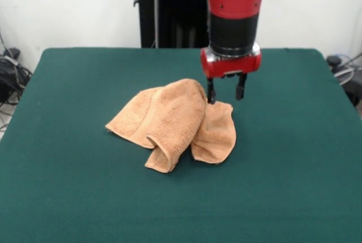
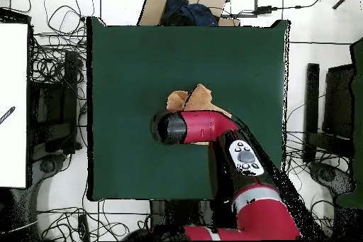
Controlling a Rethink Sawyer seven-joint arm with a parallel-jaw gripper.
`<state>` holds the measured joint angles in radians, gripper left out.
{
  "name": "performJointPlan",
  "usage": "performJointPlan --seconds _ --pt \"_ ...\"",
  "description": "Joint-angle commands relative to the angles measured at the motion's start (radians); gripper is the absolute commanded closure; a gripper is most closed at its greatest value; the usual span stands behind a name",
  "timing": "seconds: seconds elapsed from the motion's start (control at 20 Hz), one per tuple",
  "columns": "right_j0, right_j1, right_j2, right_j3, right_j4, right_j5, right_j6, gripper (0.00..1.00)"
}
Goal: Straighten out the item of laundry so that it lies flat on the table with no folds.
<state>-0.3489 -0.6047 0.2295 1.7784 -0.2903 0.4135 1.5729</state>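
The peach towel lies crumpled and folded over itself near the middle of the green tabletop. The gripper hangs at its far upper edge, fingers apart, neither tip touching the cloth, nothing held. In the overhead view the arm hides most of the towel and the whole gripper

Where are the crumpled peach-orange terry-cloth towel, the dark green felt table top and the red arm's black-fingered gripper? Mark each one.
Peach-orange terry-cloth towel (image 1: 169,121): front view, on its raised folded middle.
Dark green felt table top (image 1: 294,175): front view, on bare felt beside the towel.
Black-fingered gripper (image 1: 225,91): front view, midway between its two open fingertips, at the towel's far edge.
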Motion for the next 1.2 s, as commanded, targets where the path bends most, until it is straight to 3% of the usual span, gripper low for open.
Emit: performJointPlan --seconds 0.05,0.45,0.85,1.2 --pt "0.014 -0.066 -0.02 0.092 0.068 0.004 0.215 0.0" --pt "0.031 -0.106 -0.067 0.08 0.091 0.099 0.19 0.0" --pt "0.053 -0.091 -0.113 0.049 0.095 0.047 0.202 0.0" --pt "0.0 -0.076 -0.04 0.053 0.09 -0.012 0.123 0.0"
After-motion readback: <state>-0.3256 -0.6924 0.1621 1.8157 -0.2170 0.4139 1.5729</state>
